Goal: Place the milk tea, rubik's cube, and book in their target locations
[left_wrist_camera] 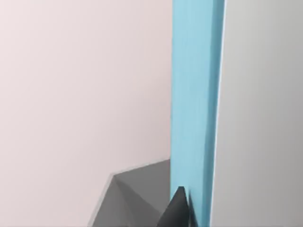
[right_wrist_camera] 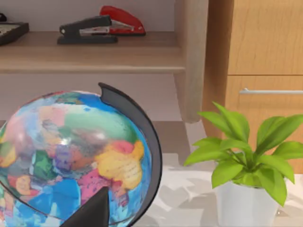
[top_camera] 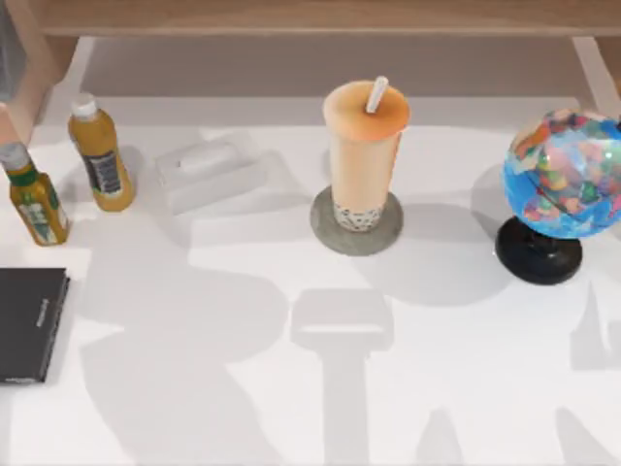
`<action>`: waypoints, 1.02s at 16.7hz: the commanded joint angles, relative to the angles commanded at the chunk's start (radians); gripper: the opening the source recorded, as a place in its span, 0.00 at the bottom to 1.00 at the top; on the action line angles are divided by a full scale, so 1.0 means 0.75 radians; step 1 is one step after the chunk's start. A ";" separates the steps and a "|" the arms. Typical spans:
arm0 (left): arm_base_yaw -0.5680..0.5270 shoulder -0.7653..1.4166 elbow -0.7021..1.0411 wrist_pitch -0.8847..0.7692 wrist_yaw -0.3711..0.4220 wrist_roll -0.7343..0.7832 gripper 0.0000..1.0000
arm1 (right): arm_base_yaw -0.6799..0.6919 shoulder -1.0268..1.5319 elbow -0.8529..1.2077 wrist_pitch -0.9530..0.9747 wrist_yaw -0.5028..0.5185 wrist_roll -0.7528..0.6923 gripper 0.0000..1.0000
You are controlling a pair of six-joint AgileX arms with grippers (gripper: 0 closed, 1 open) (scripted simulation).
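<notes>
Milk tea, a tall clear cup of orange-tan drink with dark pearls and white straw (top_camera: 364,146), stands upright on the round grey stone-like coaster (top_camera: 330,233) at mid worktop (top_camera: 291,408), so that one looks done. Left wrist view has a teal book cover (left_wrist_camera: 194,104) running lengthwise straight out from a dark fingertip (left_wrist_camera: 177,208), touching it; probably gripped, but I cannot tell. Flat black slab (top_camera: 29,325) lies at the left edge, nearer my left arm; right fingers' state cannot tell either.

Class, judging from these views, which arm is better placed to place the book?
Left, probably: the book is close beside the left gripper, and the black slab lies at the table's left edge. The right gripper faces the globe.
</notes>
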 joint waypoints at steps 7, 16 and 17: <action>0.020 -0.524 -0.741 0.132 0.047 0.884 0.00 | 0.000 0.000 0.000 0.000 0.000 0.000 1.00; 0.187 -0.926 -1.626 0.130 0.259 1.925 0.00 | 0.000 0.000 0.000 0.000 0.000 0.000 1.00; 0.196 -0.912 -1.683 0.103 0.259 1.990 0.00 | 0.000 0.000 0.000 0.000 0.000 0.000 1.00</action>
